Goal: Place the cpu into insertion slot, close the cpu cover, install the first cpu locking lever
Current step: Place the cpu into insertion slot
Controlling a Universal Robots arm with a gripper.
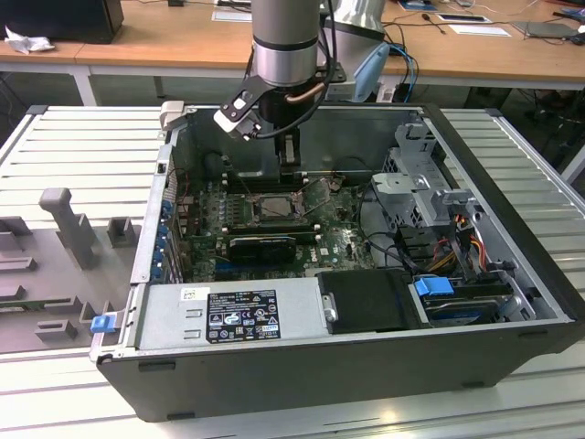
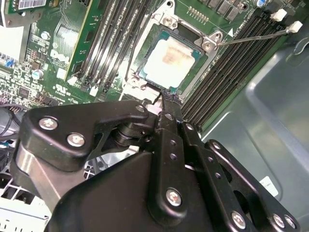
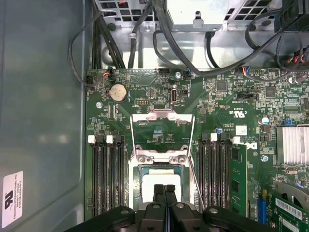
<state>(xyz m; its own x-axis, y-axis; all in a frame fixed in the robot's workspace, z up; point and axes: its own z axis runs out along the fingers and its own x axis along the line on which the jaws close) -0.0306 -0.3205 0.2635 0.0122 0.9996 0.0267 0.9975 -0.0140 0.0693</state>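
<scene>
The cpu point(image 3: 161, 176) lies flat in the insertion slot point(image 3: 161, 158), its pale face up and ringed by a thin green border; it also shows in the second wrist view point(image 2: 169, 60). The cpu cover point(image 3: 164, 116) is swung open, and green board shows through its window. A thin wire locking lever point(image 2: 256, 35) sticks out free beside the socket. My gripper point(image 3: 164, 187) hovers just over the chip's near edge, shut, with nothing between its fingers. In the exterior view the gripper point(image 1: 288, 155) hangs inside the computer case above the insertion slot point(image 1: 274, 207).
Black memory slots point(image 3: 106, 179) flank the socket on both sides. Cables point(image 3: 159, 43) and a drive cage point(image 1: 420, 183) sit at the case's right side. The power supply point(image 1: 233, 315) lines the front wall. Grey fixtures point(image 1: 64, 219) stand on the table at the exterior view's left.
</scene>
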